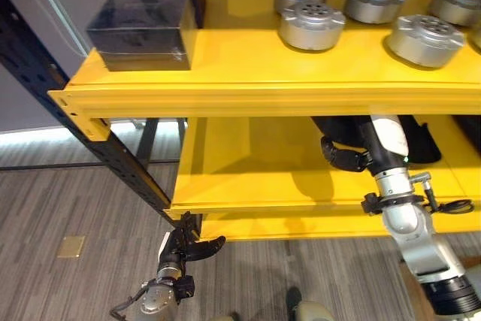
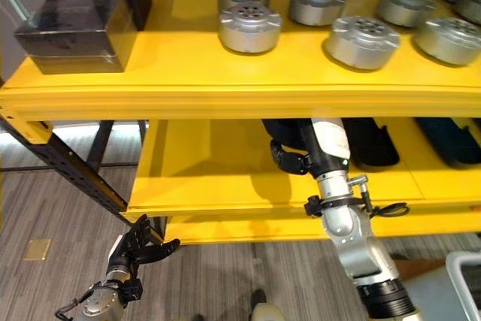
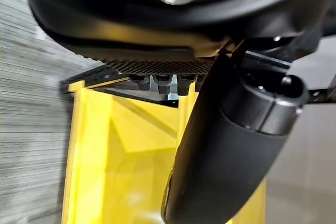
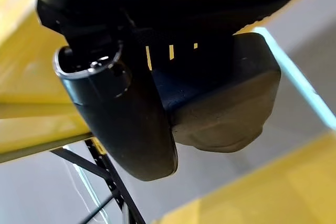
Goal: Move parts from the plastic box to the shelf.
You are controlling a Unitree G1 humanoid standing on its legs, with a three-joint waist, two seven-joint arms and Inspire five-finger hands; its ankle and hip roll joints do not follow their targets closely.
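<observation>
Yellow shelving [image 1: 248, 95] stands over a grey wood-grain floor [image 1: 68, 208], its upper level carrying dark boxes [image 1: 143, 31] at about ten o'clock and rows of round silver metal parts [image 1: 312, 25] from twelve to two o'clock. At seven o'clock the left hand [image 1: 186, 247] hangs below the lower level's front edge, fingers spread apart and holding nothing. At four o'clock the right hand [image 1: 342, 157] reaches in over the lower level beside dark objects [image 1: 417, 140], fingers curled; whether they grip anything cannot be told.
</observation>
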